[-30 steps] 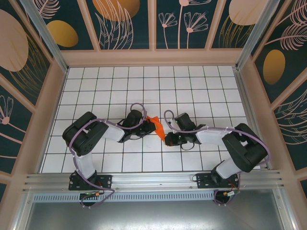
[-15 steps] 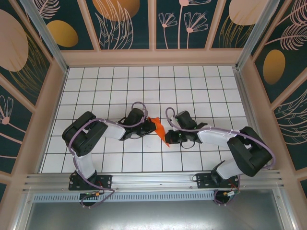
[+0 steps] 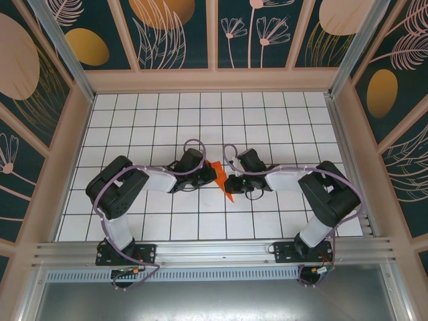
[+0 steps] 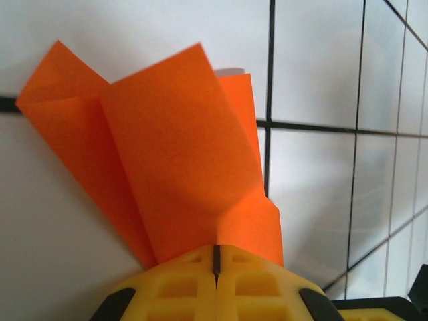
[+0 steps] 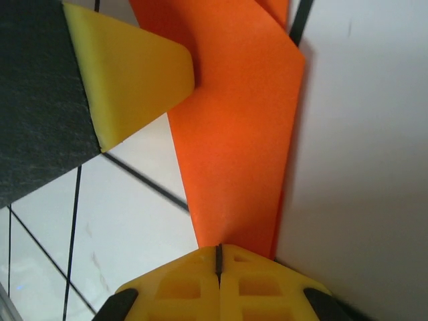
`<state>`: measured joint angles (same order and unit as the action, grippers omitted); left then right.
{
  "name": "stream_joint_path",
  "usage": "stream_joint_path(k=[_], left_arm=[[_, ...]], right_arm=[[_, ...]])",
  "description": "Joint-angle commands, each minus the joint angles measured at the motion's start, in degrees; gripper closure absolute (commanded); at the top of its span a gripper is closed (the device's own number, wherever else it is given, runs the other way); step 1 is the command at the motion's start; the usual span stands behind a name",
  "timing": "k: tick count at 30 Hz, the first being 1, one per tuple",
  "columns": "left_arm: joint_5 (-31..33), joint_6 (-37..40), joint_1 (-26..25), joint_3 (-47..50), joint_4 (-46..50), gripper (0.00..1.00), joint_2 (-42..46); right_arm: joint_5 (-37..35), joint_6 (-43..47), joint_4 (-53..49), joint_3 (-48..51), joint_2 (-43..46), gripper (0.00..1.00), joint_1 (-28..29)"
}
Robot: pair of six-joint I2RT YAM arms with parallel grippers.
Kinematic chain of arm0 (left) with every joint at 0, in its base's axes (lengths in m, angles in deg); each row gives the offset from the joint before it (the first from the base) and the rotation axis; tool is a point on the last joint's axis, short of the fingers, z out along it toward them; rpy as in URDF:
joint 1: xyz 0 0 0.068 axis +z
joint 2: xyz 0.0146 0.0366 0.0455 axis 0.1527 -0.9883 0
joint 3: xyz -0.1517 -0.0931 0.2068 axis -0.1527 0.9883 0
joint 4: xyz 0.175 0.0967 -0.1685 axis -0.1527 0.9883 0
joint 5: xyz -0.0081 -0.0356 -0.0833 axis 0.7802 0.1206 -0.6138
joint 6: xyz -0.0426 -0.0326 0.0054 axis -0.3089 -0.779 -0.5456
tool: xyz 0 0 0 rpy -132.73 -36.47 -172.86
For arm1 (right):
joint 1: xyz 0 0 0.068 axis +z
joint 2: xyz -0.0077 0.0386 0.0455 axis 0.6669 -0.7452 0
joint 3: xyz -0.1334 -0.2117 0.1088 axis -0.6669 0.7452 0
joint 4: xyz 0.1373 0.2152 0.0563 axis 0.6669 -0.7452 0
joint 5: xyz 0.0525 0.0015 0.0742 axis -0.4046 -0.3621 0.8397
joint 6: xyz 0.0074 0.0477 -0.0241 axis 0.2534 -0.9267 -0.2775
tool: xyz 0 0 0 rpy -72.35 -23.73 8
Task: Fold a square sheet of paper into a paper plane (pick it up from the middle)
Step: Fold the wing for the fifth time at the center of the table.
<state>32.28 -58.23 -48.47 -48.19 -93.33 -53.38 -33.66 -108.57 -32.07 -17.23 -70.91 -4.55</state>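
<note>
Pinching the orange-red sheet of paper (image 3: 219, 174) from two sides, the left fingers (image 3: 208, 172) and the right fingers (image 3: 230, 183) are facing each other over the white gridded worktop (image 3: 281, 127), and the folded paper is sitting between the two pairs.

Seen from the left wrist, the left fingers (image 4: 215, 262) are closed almost shut, with the paper between their yellow pads, and are clamping the nearest edge of the paper (image 4: 180, 160). The sheet is fanning away from their tips in several overlapping folded layers. One broad flap is lying across the front, and a pointed corner is sticking out ahead and to the left of the tips. A black grid line is running just to the right of the paper.

Seen from the right wrist, the right fingers (image 5: 219, 262) are likewise closing tight, gripping a narrow end of the same paper (image 5: 234, 134). The paper is running straight ahead from their tips as a long creased strip with a bent corner on its right edge. Ahead and to the left of these tips, one of the left fingers (image 5: 130, 70) is lying against the strip's left edge; whether it is actually touching there is hard to tell.

From above, the paper's pointed tip is poking out on the near side of the right fingers, toward the arm bases.
</note>
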Motion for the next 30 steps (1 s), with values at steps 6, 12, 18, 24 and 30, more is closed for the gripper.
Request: stream_joint_path(k=[6, 12, 18, 24, 30], left_arm=[[6.56, 6.49, 2.06, 2.03, -0.24, 1.00, 6.42], [0.75, 5.48, 2.06, 3.20, -7.59, 0.97, 5.29], [-2.96, 4.89, 1.63, 0.57, -8.72, 0.96, -0.34], [-0.98, 4.89, 1.36, -1.71, -4.15, 1.00, -3.81], [2.37, 5.78, 1.36, -1.54, 1.02, 1.00, -4.47]], right_arm=[[-1.35, 3.74, 1.28, -5.62, -6.92, 0.95, -1.30], [0.05, 4.67, 1.73, -6.66, -7.92, 0.95, -1.51], [0.83, 4.64, 3.09, -5.60, -7.95, 0.95, -1.51], [2.01, 5.61, 3.27, -5.63, -7.24, 0.95, -1.51], [8.10, 7.70, 4.73, -5.10, -3.52, 0.95, -2.48]])
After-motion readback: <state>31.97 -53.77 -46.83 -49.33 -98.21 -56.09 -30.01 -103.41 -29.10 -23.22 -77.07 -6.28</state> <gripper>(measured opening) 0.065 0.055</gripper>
